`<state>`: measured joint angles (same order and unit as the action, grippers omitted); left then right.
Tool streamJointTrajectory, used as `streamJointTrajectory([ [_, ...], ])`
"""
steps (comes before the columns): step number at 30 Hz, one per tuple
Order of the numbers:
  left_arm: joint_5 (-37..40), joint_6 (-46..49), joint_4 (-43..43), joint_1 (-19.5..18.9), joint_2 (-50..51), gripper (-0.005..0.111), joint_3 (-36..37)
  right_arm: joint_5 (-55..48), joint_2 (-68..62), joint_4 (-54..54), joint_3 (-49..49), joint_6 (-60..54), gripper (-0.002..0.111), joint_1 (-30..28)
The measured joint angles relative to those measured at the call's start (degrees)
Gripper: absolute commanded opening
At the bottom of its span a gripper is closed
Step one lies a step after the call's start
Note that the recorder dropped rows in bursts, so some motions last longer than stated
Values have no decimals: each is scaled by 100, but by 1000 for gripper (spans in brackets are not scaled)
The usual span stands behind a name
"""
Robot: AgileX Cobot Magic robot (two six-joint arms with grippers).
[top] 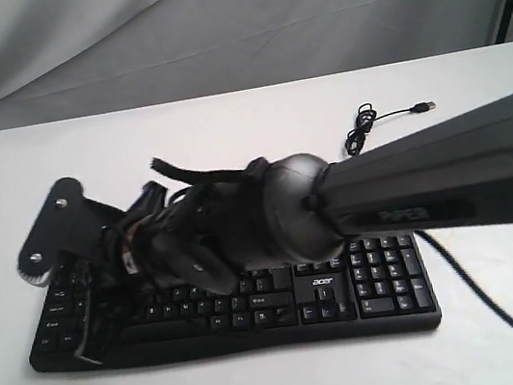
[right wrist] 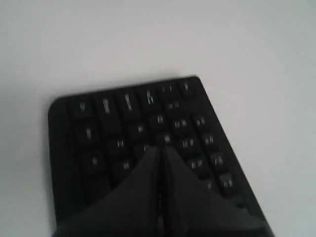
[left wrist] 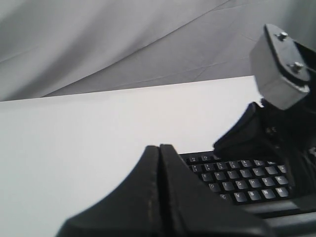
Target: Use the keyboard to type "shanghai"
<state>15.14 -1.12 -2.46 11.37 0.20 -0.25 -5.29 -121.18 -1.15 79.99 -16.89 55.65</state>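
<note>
The black keyboard (top: 369, 284) with white legends and an acer logo lies along the front of the white table (top: 227, 129). My right arm reaches across from the right, over the keys. Its gripper (top: 93, 347) hangs over the keyboard's left end. In the right wrist view that gripper (right wrist: 162, 148) is shut, its tips just above blurred keys (right wrist: 113, 128); whether they touch one I cannot tell. My left gripper (left wrist: 159, 147) is shut on nothing, beside the keyboard (left wrist: 242, 180) and apart from it. It does not show in the exterior view.
The thin black USB cable (top: 360, 132) lies coiled behind the number pad, its plug (top: 425, 107) loose on the table. Another stretch of cable (top: 511, 318) runs toward the front right. A grey cloth backdrop (top: 210, 24) hangs behind the table.
</note>
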Motion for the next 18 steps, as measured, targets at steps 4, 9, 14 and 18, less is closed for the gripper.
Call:
streamJointTrajectory([
  [4,0,0,0,0,0,0,0,190,414,291,-893,45,0,-171],
  [9,0,0,0,0,0,0,0,529,480,464,-1500,56,0,-257],
  [14,0,0,0,0,0,0,0,689,356,564,-1546,56,0,-257],
  [18,0,0,0,0,0,0,0,778,264,562,-1546,56,0,-257],
])
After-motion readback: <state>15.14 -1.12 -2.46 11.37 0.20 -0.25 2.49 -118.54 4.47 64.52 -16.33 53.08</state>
